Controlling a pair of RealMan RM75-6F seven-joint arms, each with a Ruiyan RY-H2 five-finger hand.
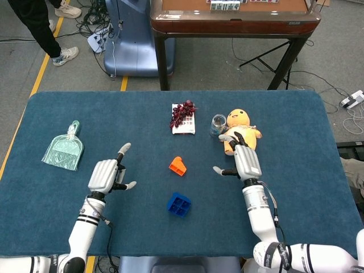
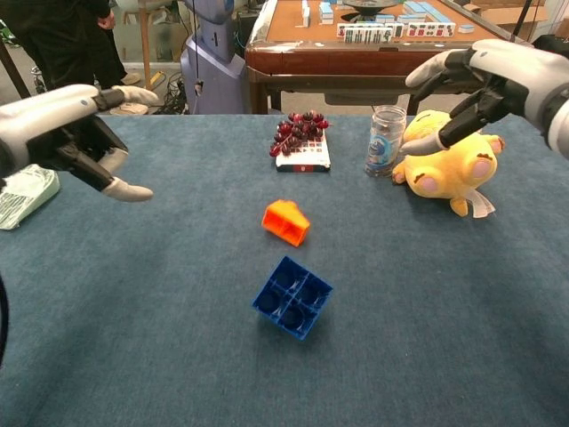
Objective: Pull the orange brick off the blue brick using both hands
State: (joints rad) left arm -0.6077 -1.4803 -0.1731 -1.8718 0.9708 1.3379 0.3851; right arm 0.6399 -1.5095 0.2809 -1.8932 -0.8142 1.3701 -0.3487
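Your left robot hand hovers over the left part of the blue felt-covered desk with its fingers spread wide and nothing in them, and in the chest view the same left robot hand shows at the left edge, palm turned inward. Your right robot hand is likewise wide and holding nothing, sitting just near of the yellow plush duck toy on the right side; the chest view has that right robot hand raised above the plush duck. Between your two hands, the small orange plastic brick lies on the desk on its side, apart from the blue plastic brick, which rests nearer to you with its hollow underside facing up. The chest view confirms it: the orange brick is just beyond the blue brick, and the two do not touch. Farther back you have a bunch of dark red grapes on a small white card, and to its right a clear glass jar standing upright just beside the duck. Off at the far left lies a pale green plastic dustpan.
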